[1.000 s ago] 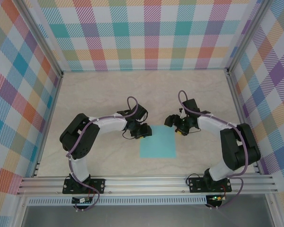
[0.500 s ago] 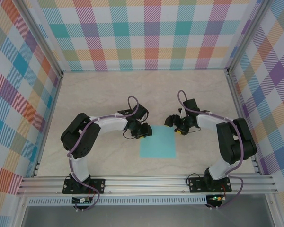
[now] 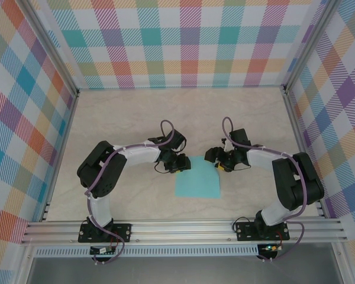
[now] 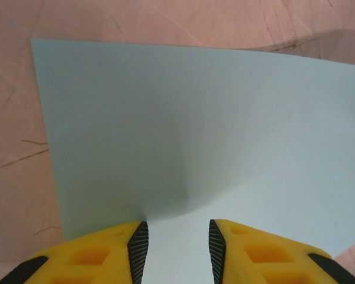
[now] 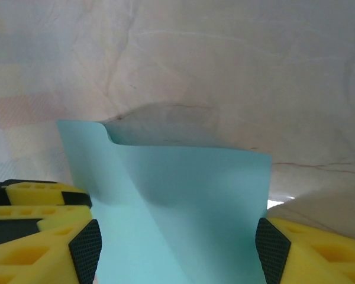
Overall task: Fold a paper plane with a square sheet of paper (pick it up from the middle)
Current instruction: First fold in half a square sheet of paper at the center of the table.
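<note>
Lying on the pale marbled counter (image 3: pixel 124 118) between the two arms, the thin turquoise square sheet of paper (image 3: pixel 197 177) has a hand at each far corner: the left hand (image 3: pixel 180 164) at the left one, the right hand (image 3: pixel 220 163) at the right, both equally near. The left hand's jaws stand narrowly apart over the sheet's edge, the right hand's wide across it, where a corner curls up. The sheet's middle lies nearward of both hands.

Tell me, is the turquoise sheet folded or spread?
Spread, unfolded: the square sheet of paper shows one layer, with an edge curling up.
</note>
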